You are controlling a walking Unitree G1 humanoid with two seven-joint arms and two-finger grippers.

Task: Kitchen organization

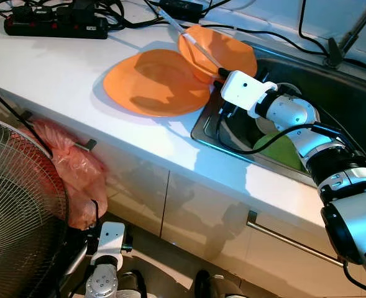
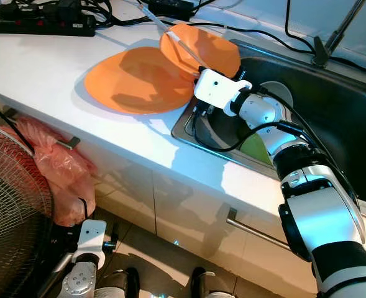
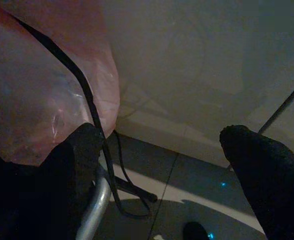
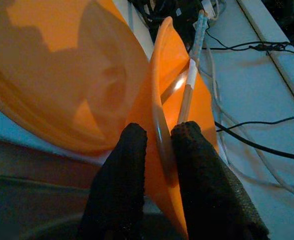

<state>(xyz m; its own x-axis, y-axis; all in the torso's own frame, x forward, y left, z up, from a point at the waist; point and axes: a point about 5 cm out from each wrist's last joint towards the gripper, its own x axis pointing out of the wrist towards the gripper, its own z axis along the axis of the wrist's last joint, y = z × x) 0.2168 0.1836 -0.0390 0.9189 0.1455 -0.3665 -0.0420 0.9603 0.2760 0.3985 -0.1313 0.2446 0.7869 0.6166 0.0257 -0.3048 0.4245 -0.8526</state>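
Right wrist view: right gripper (image 4: 159,150) is clamped on the rim of the tilted orange bowl (image 4: 179,125), one finger inside, one outside. The bowl sits at the counter's edge, leaning over the sink (image 1: 332,93) corner and overlapping the flat orange plate (image 1: 155,81) beside it. A chopstick (image 4: 189,90) lies in the bowl, running up past the rim toward the cables.

Handling, my read: thin plastic, light, stiff enough for a rim pinch but glossy, so it may swivel or slip between the pads if lifted fast. The rim is the only practical hold; a deeper bite would be safer. Not fragile. The chopstick is loose and will likely slide or drop out once the bowl tips further.

Left gripper (image 3: 161,165) hangs idle down by the cabinet, fingers spread with nothing between them, next to a pink bag (image 3: 42,95).

Hard to make out:
- Sink contents: something green and a pale round item, mostly behind the right arm.
- Whether bowl and plate touch or just overlap in view.
- The chopstick's lower end, hidden behind the fingers.
- A fan (image 1: 15,211) is cut off at the frame edge.
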